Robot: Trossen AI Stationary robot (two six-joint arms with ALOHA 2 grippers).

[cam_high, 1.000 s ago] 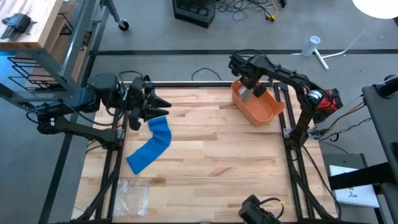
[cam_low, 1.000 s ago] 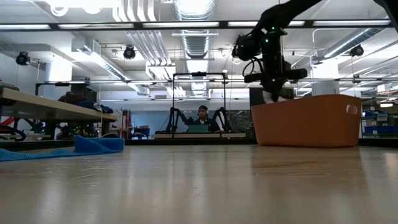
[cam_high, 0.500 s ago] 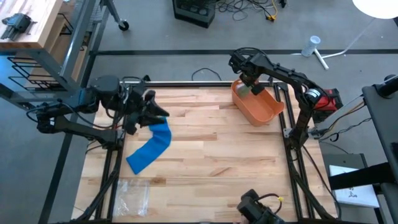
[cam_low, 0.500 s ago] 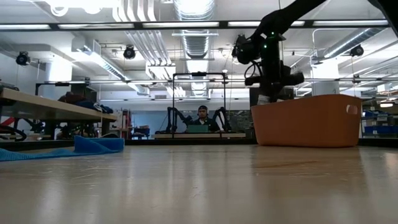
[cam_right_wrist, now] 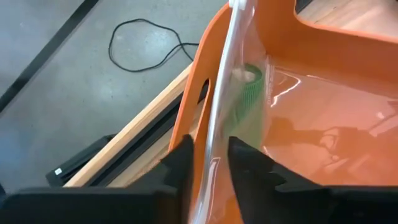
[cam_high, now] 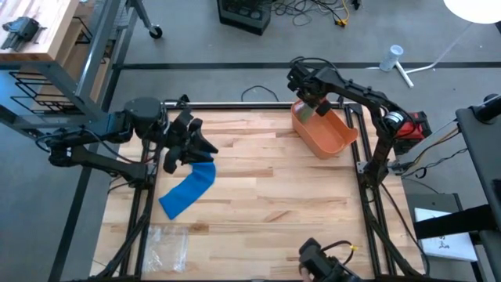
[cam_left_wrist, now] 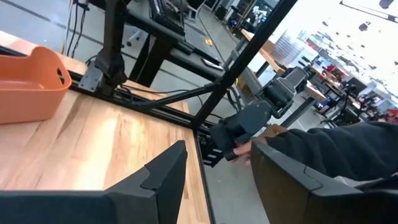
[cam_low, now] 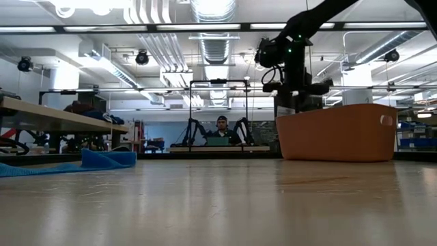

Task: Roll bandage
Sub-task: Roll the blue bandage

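The blue bandage [cam_high: 190, 188] lies unrolled as a slanting strip on the left half of the wooden table, also seen flat at the left in the low view [cam_low: 102, 159]. My left gripper [cam_high: 205, 147] hovers open over the strip's far end, pointing almost level toward the table's right side, with nothing between its fingers [cam_left_wrist: 214, 155]. My right gripper [cam_high: 307, 106] points down into the far left corner of the orange bin [cam_high: 329, 135]. It stands open [cam_right_wrist: 211, 152], its fingers on either side of the edge of a clear bag [cam_right_wrist: 239, 68] holding a green roll [cam_right_wrist: 247, 93].
A crumpled clear plastic bag [cam_high: 168, 244] lies near the table's near left corner. The orange bin [cam_low: 338, 133] stands at the far right. Black frame rails run along the table's edges. A person's dark sleeve [cam_left_wrist: 336, 149] shows beyond the table's edge.
My left gripper has rolled and tipped a little over the bandage's far end. The clear bag that hung below my right gripper above the bin's rim still shows a little there in the low view.
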